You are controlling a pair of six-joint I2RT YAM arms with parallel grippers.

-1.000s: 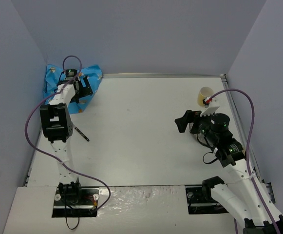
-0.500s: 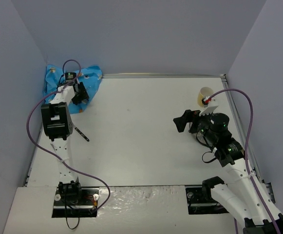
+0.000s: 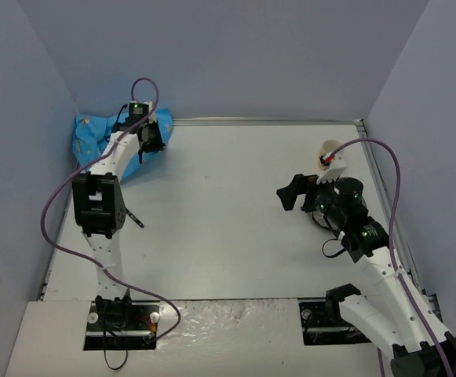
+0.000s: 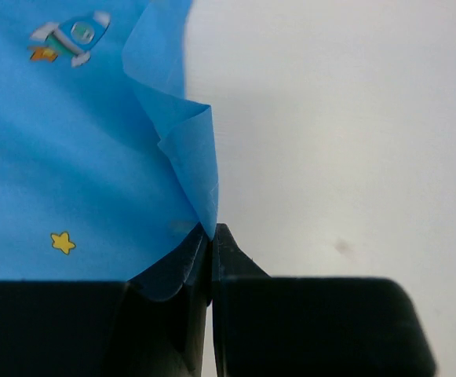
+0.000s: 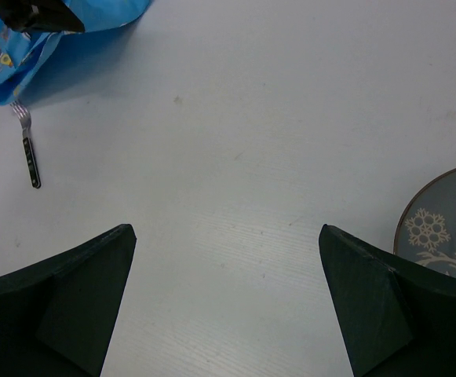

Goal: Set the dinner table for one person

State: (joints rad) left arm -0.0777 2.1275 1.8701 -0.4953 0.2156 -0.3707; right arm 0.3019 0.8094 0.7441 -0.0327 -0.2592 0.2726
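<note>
The white dinner table fills the top view. At its far left corner lies a bright blue cartoon-print mat, crumpled. My left gripper is shut on the mat's right edge. The left wrist view shows the fold of the mat pinched between the closed left gripper. A fork with a dark handle lies on the table near the left arm. My right gripper hangs open over bare table in the right half, nothing between its fingers.
A cream cup stands at the far right by the table's edge. A grey-blue plate with a snowflake print lies under the right arm. The fork and the mat show far off in the right wrist view. Walls close in on three sides.
My left gripper has shut on the mat's edge and moved back and to the right, dragging the mat with it. The right arm has shifted slightly left, still open.
</note>
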